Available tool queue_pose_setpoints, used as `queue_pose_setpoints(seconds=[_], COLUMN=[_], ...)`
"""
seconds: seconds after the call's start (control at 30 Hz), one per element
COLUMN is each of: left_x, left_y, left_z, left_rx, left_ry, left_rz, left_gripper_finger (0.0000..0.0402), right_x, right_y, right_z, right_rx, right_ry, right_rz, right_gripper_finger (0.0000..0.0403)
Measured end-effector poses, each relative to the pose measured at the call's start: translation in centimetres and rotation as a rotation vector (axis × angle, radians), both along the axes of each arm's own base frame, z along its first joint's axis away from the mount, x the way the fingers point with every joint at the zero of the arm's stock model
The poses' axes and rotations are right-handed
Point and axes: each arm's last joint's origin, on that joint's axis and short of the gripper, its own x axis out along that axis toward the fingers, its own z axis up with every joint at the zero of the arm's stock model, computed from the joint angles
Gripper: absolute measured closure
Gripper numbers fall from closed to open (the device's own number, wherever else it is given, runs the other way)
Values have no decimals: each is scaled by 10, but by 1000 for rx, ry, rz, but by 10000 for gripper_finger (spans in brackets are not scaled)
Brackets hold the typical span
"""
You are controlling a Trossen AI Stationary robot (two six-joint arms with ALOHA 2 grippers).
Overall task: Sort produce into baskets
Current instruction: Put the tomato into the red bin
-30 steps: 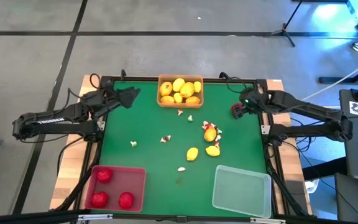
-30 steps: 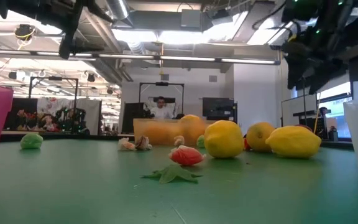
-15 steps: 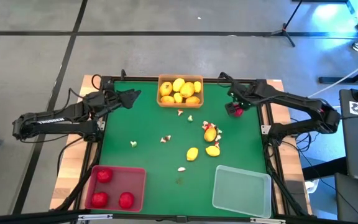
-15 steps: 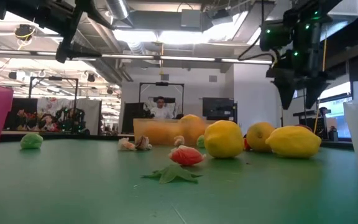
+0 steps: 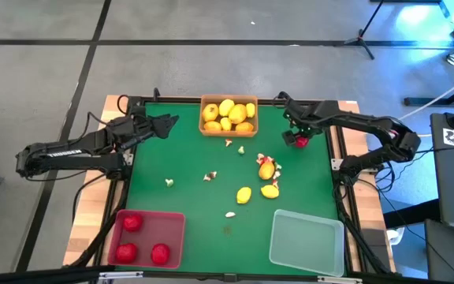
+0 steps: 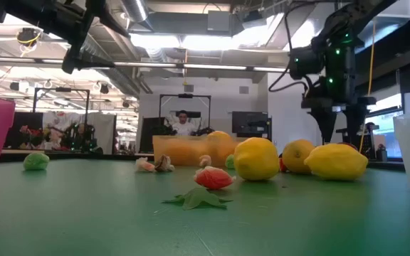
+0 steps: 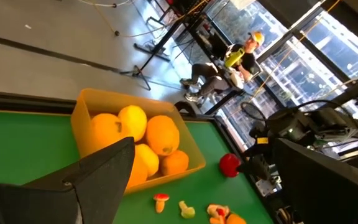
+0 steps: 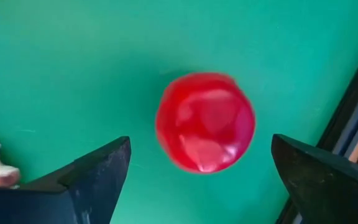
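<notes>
Right claw hangs spread wide above red fruit beside table rail.

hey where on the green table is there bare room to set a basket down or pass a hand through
Bare green mat lies along the left side, between the left tool and the red basket, broken only by one small bit. Another bare strip runs between the red basket and the clear basket. It is crowded mid-right, around the lemons, below the orange basket.
</notes>
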Motion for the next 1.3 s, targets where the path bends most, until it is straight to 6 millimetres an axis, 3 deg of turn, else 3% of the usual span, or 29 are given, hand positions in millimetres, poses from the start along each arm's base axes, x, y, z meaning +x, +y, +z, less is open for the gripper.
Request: queue_pose_setpoints(seconds=[0.27,0.47,0.97,1.3], left_x=[0,0,0,0], left_y=[0,0,0,0], left_z=[-1,-1,0,-1], left_rx=[-9,-15,-28,-29], left_ry=[5,-1,-20,-18], left_rz=[2,3,6,7], left_gripper_finger=[25,25,25,25], right_x=[-13,-18,-21,-22], right_y=[-7,-16,-15,-14], right_z=[-35,-36,-37,-37], right_rx=[1,-8,66,73], right_ry=[-37,-66,-76,-65], right_rz=[-34,-49,-32,-33], right_gripper_finger=[17,17,22,157])
